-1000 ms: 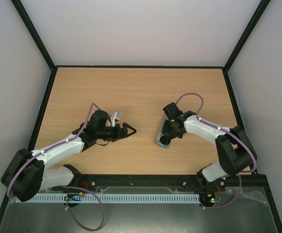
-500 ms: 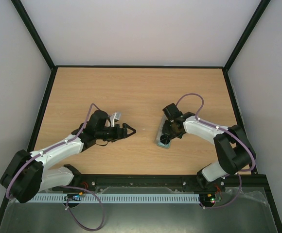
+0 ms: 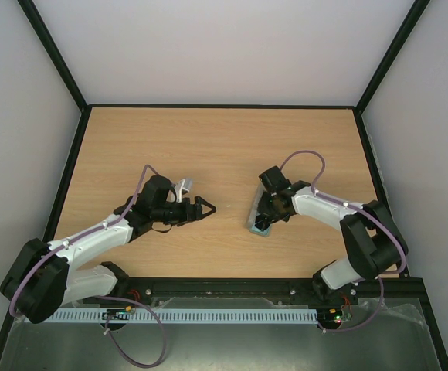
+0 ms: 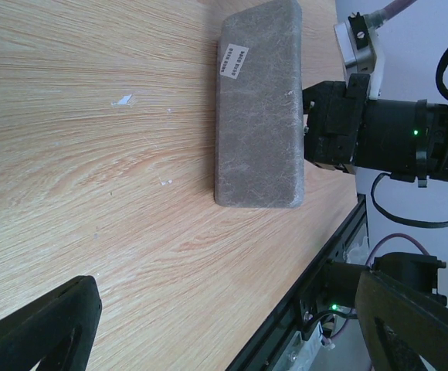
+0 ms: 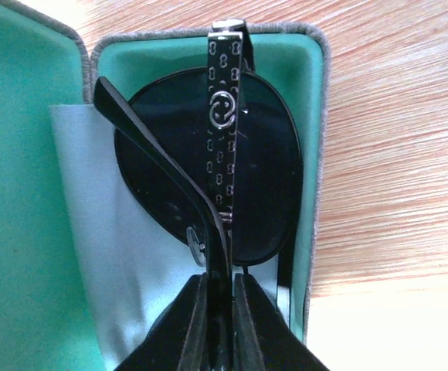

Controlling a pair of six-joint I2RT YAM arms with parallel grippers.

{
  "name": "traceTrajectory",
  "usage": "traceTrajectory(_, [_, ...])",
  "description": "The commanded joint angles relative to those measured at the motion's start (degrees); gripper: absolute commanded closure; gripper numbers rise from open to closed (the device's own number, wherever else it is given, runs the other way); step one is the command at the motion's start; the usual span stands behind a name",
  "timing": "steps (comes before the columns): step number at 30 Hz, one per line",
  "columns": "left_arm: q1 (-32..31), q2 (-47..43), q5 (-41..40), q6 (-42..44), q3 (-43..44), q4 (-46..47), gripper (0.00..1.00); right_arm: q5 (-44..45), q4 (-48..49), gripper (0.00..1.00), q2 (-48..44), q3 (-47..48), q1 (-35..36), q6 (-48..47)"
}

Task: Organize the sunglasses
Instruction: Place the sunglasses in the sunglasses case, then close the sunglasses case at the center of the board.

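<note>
Two black fingers [image 5: 187,317] of the right gripper [image 5: 218,297] are pinched on one slim temple arm of the sunglasses [image 5: 263,170], which lie folded inside the open case [image 5: 322,116]. From this gripper the pair lies straight ahead, with its long axis along the length of the case. Under the round dark lenses, also inside the case, is a soft light blue cloth [image 5: 116,255]. The lining is smooth teal and the outside is grey and felt-like. The left gripper [image 3: 206,208], well apart from the case on its left, stands wide open and holds nothing. The right arm is nearer, so I judge the coming move belongs to it.
</note>
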Motion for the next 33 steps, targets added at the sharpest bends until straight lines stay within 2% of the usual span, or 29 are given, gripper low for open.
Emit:
traceTrajectory(1, [-0.2, -0.8, -0.4, 0.7, -0.5, -0.5, 0.07, 1.2, -4.7, 0.86, -2.7, 0.4, 0.3, -0.1])
traceTrajectory(7, [-0.2, -0.2, -0.4, 0.6, -0.1, -0.3, 0.07, 0.5, -7.3, 0.66, -5.9, 2.6, 0.3, -0.8])
traceTrajectory(11, [-0.2, 0.7, -0.8, 0.8, 1.0, -0.5, 0.07, 0.0, -8.8, 0.59, -9.0, 3.2, 0.3, -0.7])
traceTrajectory(15, [-0.3, 3.7, -1.4, 1.9, 4.2, -1.4, 0.07, 4.4, -11.4, 0.53, -16.0, 2.1, -0.1, -0.1])
traceTrajectory(18, [-0.9, 7.4, -2.5, 3.3, 8.1, -2.6, 0.07, 3.0, -10.3, 0.56, -19.3, -2.1, -3.6, -0.7])
traceTrajectory(20, [-1.8, 10.8, -3.6, 4.0, 10.9, -3.5, 0.08, 0.2, -7.7, 0.66, -20.8, -6.3, -7.3, -1.1])
traceTrajectory(22, [-3.0, 13.7, -3.9, 4.4, 13.4, -3.7, 0.13, -2.1, -4.8, 0.77, -21.3, -10.0, -9.4, -1.2])
traceTrajectory(23, [-3.7, 14.9, -4.2, 4.4, 14.4, -3.8, 0.17, -2.6, -3.7, 0.82, -21.3, -11.6, -10.0, -1.3])
traceTrajectory(26, [-6.0, 18.8, -5.7, 4.2, 17.2, -3.6, 0.36, -4.4, -0.3, 0.94, -19.9, -14.9, -11.6, -1.8])
traceTrajectory(33, [-11.2, 29.1, -8.1, 4.1, 24.0, -3.6, 0.66, -7.3, 5.6, 0.97, -14.5, -15.9, -12.8, -2.7])
